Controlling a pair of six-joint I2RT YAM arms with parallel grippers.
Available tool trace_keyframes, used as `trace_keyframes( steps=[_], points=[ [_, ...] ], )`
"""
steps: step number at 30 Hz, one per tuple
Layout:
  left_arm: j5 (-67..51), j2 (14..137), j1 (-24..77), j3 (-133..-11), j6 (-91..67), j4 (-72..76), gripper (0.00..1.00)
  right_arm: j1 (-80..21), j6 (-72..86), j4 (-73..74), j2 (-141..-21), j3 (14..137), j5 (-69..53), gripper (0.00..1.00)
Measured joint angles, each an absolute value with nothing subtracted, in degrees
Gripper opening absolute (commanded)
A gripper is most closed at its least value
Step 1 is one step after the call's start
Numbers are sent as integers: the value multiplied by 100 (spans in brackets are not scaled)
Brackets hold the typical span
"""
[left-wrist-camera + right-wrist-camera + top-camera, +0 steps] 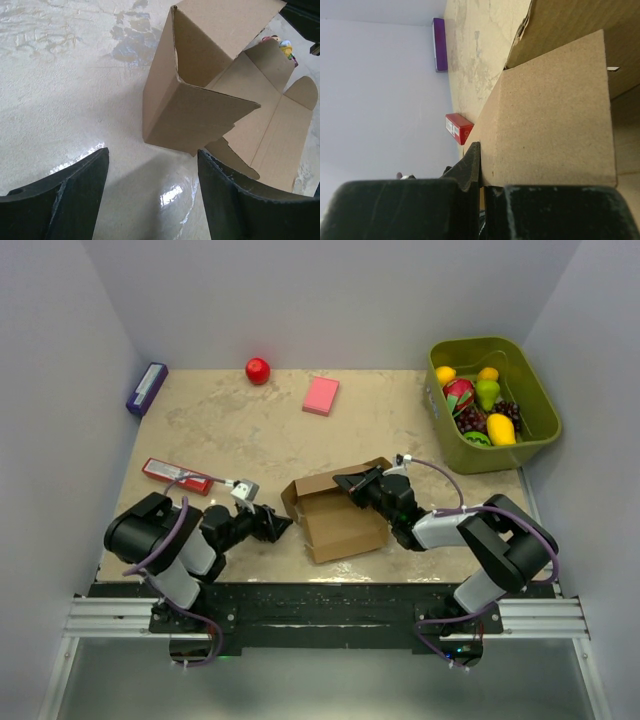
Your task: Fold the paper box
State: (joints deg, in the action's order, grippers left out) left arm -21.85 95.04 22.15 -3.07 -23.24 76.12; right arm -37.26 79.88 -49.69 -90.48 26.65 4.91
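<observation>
**Half-formed box near the front of a mottled beige table**

The plain brown cardboard paper box sits on the near middle of the table top, between the two arms. It is partly erected, with its walls up and its flaps loose. The right gripper is clamped on a raised flap at the box's far side. The left gripper lies low just beside the box's left corner, its jaws apart and touching nothing.

The surface is a matt beige with darker blotches, and it turns glossy with glare toward the near edge. Pale grey walls close it in at the back and on both sides.

- Along the back lie a small red ball and a pink flat block.
- A purple oblong box lies at the far left edge.
- A flat red packet lies near the left arm.
- A green plastic bin of toy fruit stands at the far right corner.
</observation>
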Motion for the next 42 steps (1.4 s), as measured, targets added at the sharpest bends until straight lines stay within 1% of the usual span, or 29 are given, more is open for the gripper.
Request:
trace_keyframes(
  steps=[11,21,32,36,42],
  points=[
    [-2305,9972,2215,-360,-2292,8136,71,-3719,7942,-4969,-9048,2665,486,0],
    [-2200,10095,2445,-875,-2021,7736,67,-3712,7931,-5026,-9080,2665,449,0],
    [-1789,10092,2753,-1107,-1697,7505,62,-3704,7874,-5148,-9155,2668,366,0],
    [-1619,10090,2836,-1205,-1669,7435,57,-3691,7872,-5192,-9161,2668,364,0],
    [-1212,10088,3183,-1520,-1518,7277,54,-3658,7861,-5229,-9161,2668,390,0]
  ],
)
